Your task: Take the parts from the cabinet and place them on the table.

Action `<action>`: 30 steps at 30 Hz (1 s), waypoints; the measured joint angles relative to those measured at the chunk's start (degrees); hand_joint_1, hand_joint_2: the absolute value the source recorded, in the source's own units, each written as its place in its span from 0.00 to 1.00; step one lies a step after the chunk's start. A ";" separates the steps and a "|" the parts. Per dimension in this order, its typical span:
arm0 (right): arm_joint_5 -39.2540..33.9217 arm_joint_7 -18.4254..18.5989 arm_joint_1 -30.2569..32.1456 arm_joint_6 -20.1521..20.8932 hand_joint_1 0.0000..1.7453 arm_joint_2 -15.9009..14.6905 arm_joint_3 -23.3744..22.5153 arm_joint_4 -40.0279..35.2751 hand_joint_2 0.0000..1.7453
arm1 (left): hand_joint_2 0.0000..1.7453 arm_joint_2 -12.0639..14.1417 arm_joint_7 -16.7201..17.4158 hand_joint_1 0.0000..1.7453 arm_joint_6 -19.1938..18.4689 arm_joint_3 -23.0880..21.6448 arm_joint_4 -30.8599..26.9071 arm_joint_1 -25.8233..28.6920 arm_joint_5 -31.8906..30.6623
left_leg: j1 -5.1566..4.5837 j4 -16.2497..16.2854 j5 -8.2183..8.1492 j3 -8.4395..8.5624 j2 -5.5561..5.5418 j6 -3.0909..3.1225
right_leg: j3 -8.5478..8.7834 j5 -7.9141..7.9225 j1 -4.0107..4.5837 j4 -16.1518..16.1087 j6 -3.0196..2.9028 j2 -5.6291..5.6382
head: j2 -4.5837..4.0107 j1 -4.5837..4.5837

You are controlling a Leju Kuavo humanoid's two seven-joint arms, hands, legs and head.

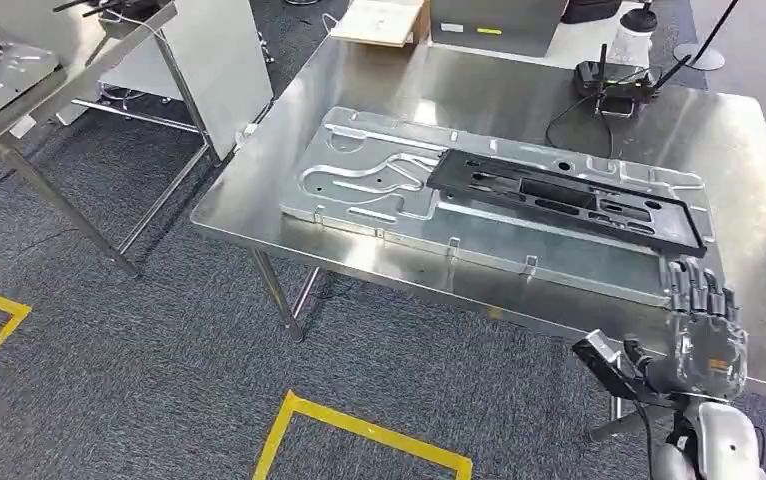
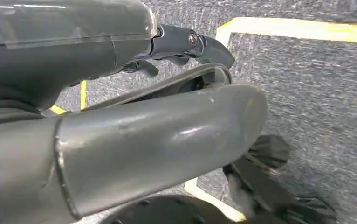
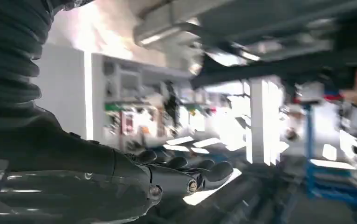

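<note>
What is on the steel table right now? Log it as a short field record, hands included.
table: steel table, on grey carpet with yellow floor tape
metal part: large silver stamped panel, lying flat near the front edge
black part: long black frame, lying on top of the panel
far edge: black device with antennas
right hand: raised at the table's front edge, fingers extended, holding nothing
left hand: over the carpet, holding nothing

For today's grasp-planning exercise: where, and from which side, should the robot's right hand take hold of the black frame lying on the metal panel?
Best bet: the black frame's long near edge toward its right end, approached from the table's front side by the right hand. The frame lies flat and thin on the silver panel, so only its rim or its slots offer purchase, and that end sits nearest the hand.
</note>
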 joint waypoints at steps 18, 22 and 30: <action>6.63 2.78 6.04 -2.38 0.00 3.78 20.92 -9.76 1.00 | 0.00 -0.59 0.18 0.00 0.33 0.02 0.00 0.26 0.28 | -0.82 -0.05 8.92 -9.87 0.46 1.55 | 11.09 -9.23 0.64 -1.72 1.07 0.19 | -0.02 0.02; 4.43 3.95 8.40 -2.97 0.00 5.09 23.96 -9.43 1.00 | 0.00 -0.68 0.18 0.00 0.50 0.04 0.00 0.62 0.37 | -0.59 1.37 6.72 -11.17 0.19 0.03 | 9.66 -7.14 0.16 -2.39 -0.76 -0.14 | -0.02 -0.04; -7.93 2.12 13.03 -8.01 0.00 8.33 24.77 -6.75 1.00 | 0.00 -0.72 -0.46 0.00 0.99 0.53 0.00 0.80 0.52 | 0.63 5.30 3.23 -4.61 0.11 -1.17 | 3.85 -3.44 0.35 -0.96 -0.63 -0.35 | 0.00 -0.09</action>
